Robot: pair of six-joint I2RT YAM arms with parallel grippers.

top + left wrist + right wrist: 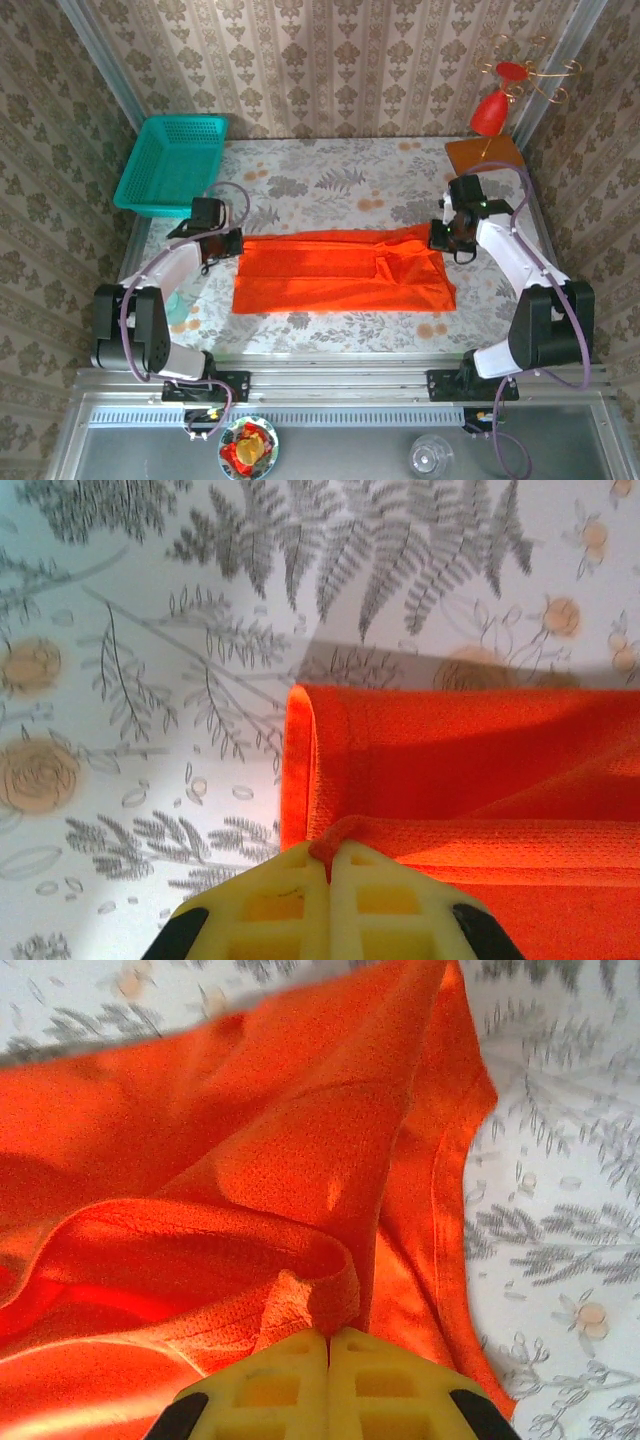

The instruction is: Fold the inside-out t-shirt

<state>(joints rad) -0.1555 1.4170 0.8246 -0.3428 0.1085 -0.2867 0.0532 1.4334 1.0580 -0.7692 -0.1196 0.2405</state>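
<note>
orange mesh-knit t-shirt (330, 275) lies as a long flat rectangle.

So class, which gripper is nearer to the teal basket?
Left. The left gripper is close to the teal basket's near corner; the right gripper is at the t-shirt's opposite end.

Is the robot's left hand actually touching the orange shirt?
Touching. The left wrist view shows the left hand shut, with a fold of the orange shirt pinched between its yellow tips.
</note>
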